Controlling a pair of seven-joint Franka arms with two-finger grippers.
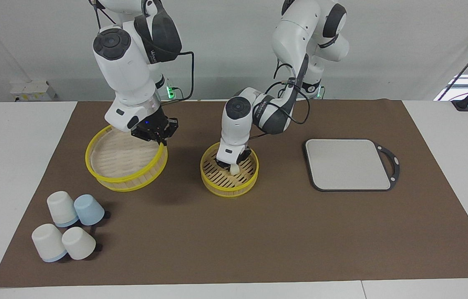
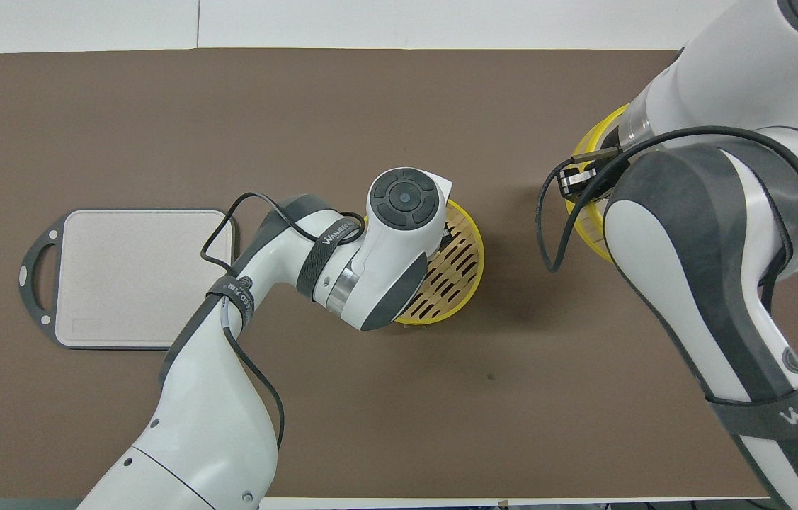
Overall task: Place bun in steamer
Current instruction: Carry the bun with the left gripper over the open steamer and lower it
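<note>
A: Item one, progress on the bun?

B: Bun [image 1: 234,168]: one, cream-white, down inside the steamer [image 1: 229,184], the small slotted basket at mid-table, on or just above its floor. The left gripper [image 1: 231,162] stands directly over it, inside the rim. Whether its jaws are parted or closed on the bun I cannot tell; the tips are masked by the wrist in the overhead view and too close to the bun in the facing one.

A: So, done or not?

B: Judged nearly done. The bun is in the right basket; what remains is a clear release and the arm lifting out.

A: Item two, the other arm?

B: Right gripper [image 1: 155,133]: jaws closed on the rim of the top tier [image 1: 123,174], the larger yellow-rimmed basket toward the right arm's end of the table. It looks tipped, its gripped edge raised.

A: Counts?

B: Buns, one. Yellow-rimmed baskets, two. Cups [image 1: 69,226], four, lying in a cluster farther from the robots than the top tier: three white, one pale blue. Grey board [image 1: 348,164] with a dark handled frame, one, toward the left arm's end. Brown mat [image 1: 283,232], one, covering the table [image 1: 13,166].
</note>
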